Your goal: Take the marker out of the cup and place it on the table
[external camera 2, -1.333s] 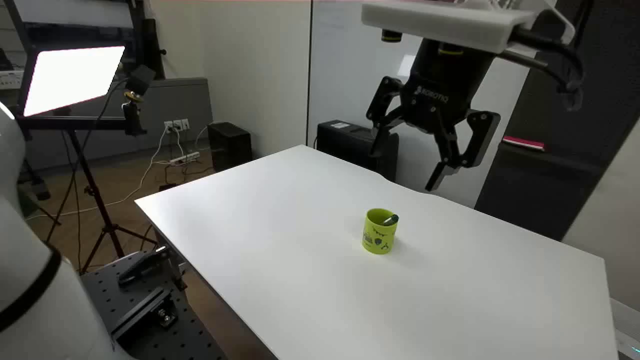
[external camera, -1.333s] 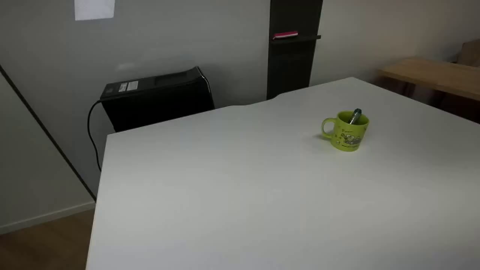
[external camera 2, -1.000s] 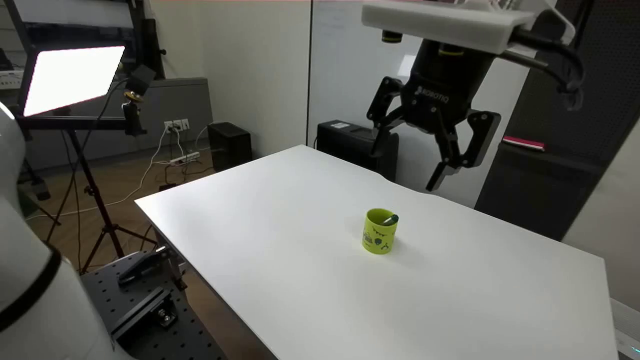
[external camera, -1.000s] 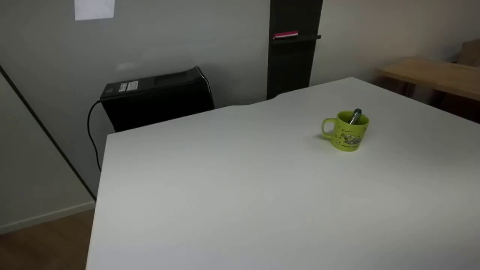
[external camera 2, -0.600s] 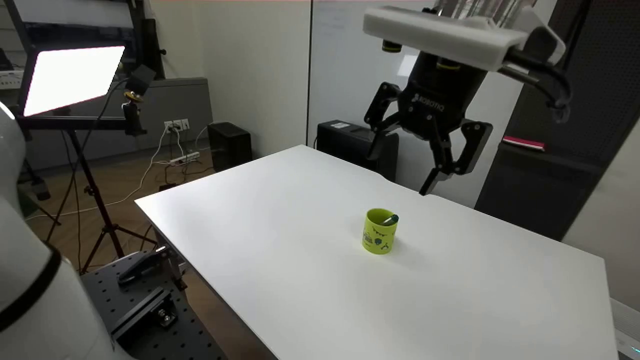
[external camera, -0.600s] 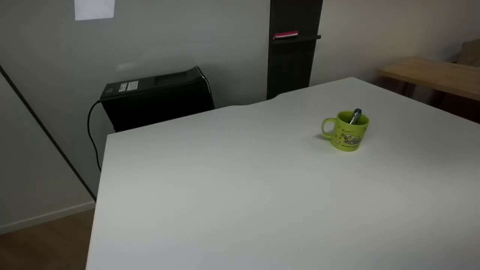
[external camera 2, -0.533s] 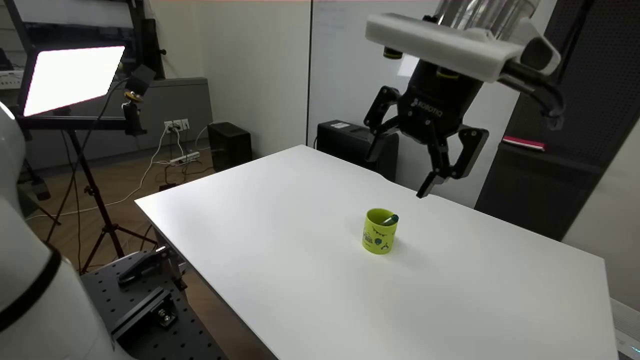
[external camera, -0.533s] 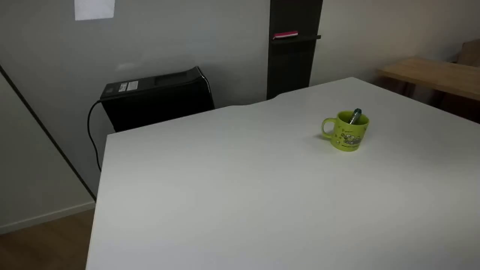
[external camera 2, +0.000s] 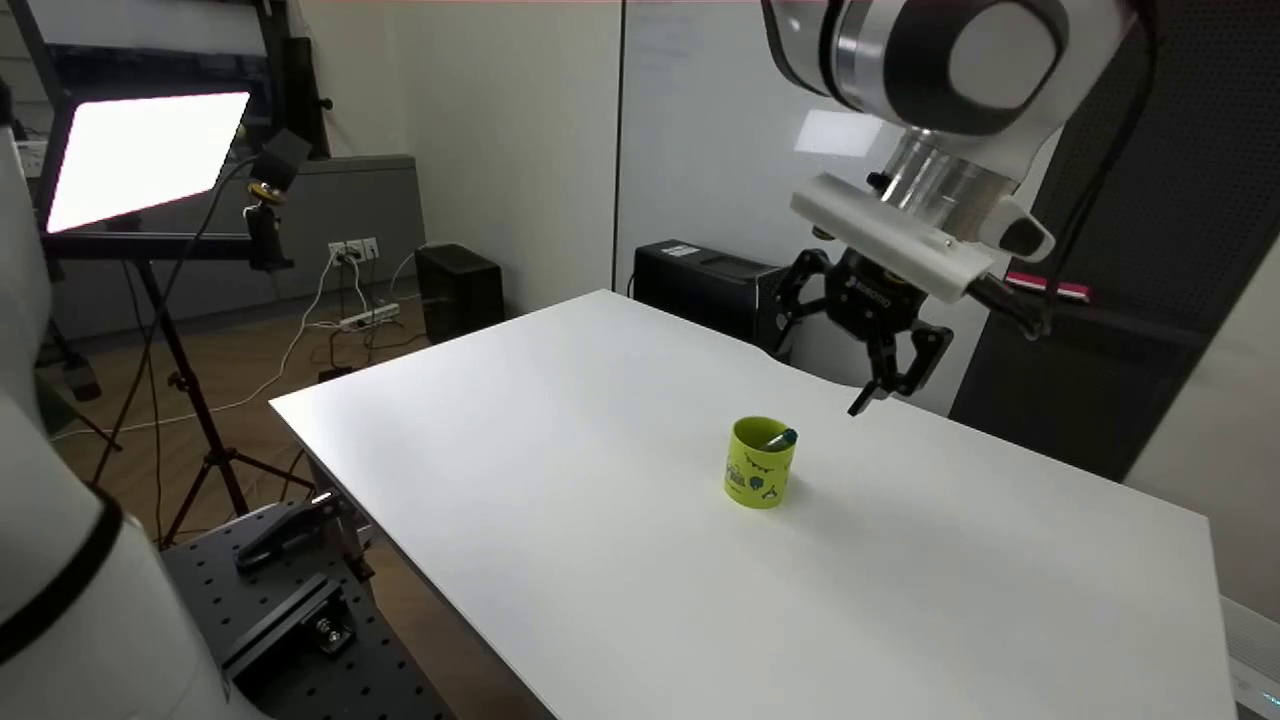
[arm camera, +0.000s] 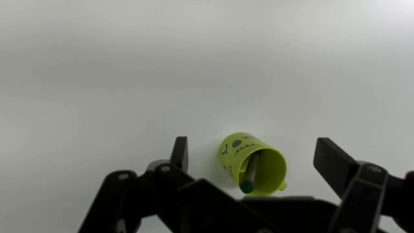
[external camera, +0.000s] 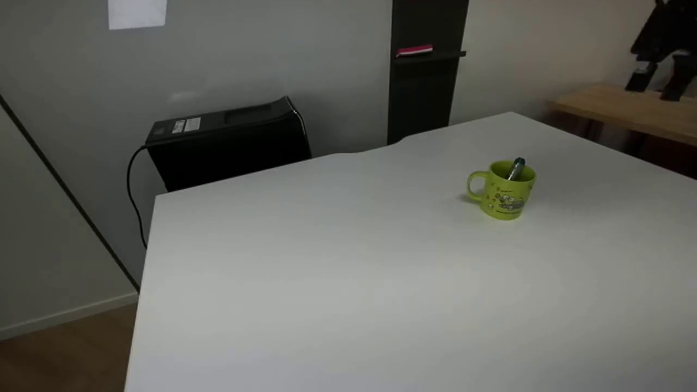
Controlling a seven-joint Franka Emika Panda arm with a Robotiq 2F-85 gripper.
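Note:
The lime-green cup stands upright on the white table and shows in both exterior views and the wrist view. The dark marker leans inside the cup with its green-capped end at the rim; it also shows in the other views. My gripper is open and empty, above the table and apart from the cup. Its fingertips show at the upper right in an exterior view. In the wrist view the fingers appear on either side of the cup.
A black computer case stands behind the table's far edge, beside a wall. A light wooden table is beyond the white table. A lit lamp panel on a tripod and a perforated base plate lie near the robot's base.
My gripper has moved lower and farther from an exterior camera, and more of the arm shows. Its fingers have come into view at the upper right elsewhere. Cup and marker have not moved.

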